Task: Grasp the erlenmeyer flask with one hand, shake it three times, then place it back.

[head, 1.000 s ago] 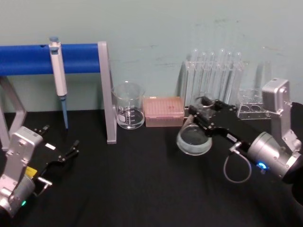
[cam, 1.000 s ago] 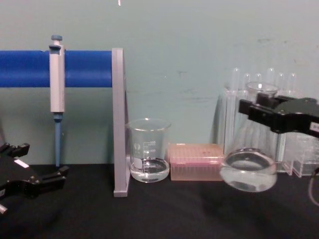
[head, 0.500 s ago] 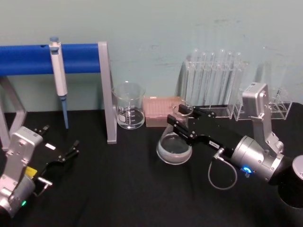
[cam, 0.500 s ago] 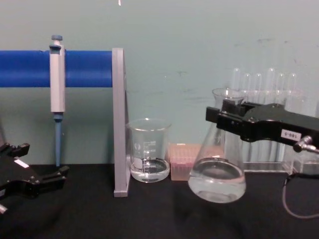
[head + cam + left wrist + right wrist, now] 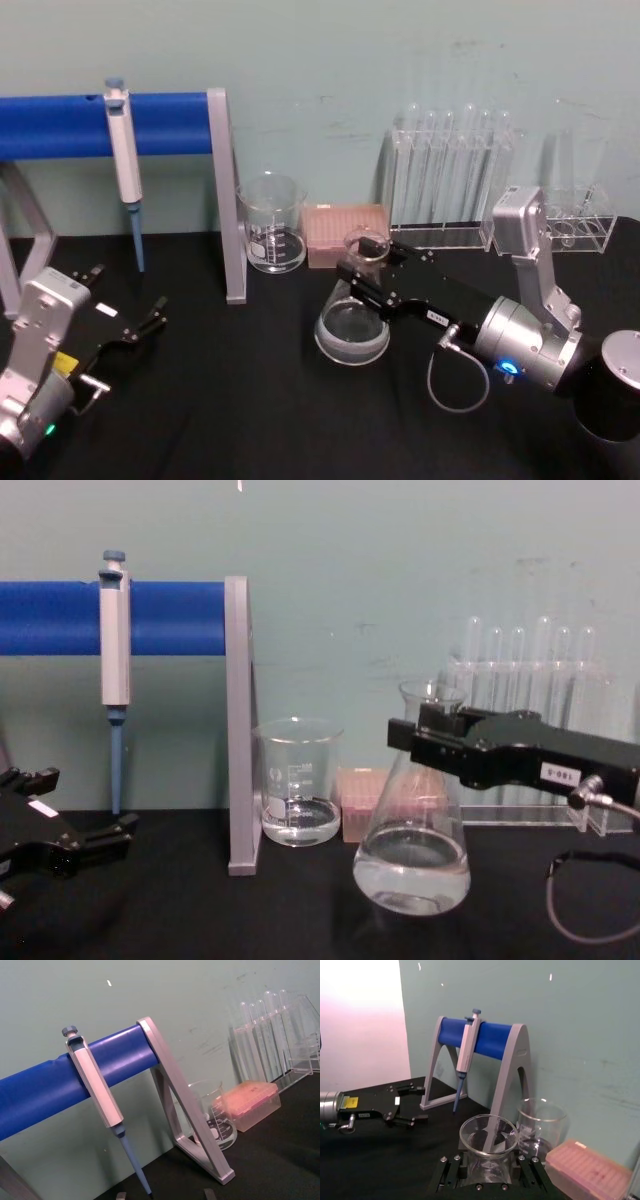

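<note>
A: Where is the erlenmeyer flask (image 5: pixel 352 330)?
B: In front of the pink tip box (image 5: pixel 345 235), neck pinched between the right gripper (image 5: pixel 366 262) fingers.
A: Left gripper (image 5: pixel 125 298)?
B: Parked over the desk (image 5: pixel 250 400), left side, fingers spread.

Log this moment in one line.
flask: low over table, contact unclear | right gripper: shut on its neck | left gripper: open, parked left

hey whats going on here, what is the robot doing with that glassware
The right gripper is shut on the neck of the clear glass conical flask, holding it upright with a little clear liquid inside. The flask's base is at or just above the black table; contact can't be told. It is in front of the pink tip box, right of the straight-walled glass beaker. The left gripper sits open, low at the left.
</note>
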`<state>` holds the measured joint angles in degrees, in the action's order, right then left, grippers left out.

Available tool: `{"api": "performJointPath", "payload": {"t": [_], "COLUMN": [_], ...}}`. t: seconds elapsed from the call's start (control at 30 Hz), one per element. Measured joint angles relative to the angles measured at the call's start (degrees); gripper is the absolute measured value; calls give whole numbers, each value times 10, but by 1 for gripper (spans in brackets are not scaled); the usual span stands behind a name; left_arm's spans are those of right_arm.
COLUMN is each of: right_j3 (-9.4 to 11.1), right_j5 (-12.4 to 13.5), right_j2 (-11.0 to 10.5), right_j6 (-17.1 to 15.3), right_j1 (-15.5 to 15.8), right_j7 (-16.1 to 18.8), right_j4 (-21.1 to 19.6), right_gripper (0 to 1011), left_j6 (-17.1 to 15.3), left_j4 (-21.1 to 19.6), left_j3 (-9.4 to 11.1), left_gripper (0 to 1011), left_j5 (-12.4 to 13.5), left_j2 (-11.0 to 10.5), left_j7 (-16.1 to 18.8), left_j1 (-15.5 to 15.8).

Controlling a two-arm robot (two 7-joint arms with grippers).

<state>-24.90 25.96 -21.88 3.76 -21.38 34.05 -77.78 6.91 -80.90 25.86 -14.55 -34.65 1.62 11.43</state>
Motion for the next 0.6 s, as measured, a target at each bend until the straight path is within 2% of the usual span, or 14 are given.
{"api": "performJointPath", "payload": {"t": [0.6], "right_j3": [-28], "right_j5": [-2], "right_j2": [4], "right_j6": [10], "right_j1": [-19], "right_j7": [16], "right_j4": [53], "right_gripper": [457], "left_j6": [0], "left_j4": [0], "left_j3": [0], "left_gripper": [1001], "left_j5": [0], "left_j2": [0], "left_j7": [0], "left_j1": [0]}}
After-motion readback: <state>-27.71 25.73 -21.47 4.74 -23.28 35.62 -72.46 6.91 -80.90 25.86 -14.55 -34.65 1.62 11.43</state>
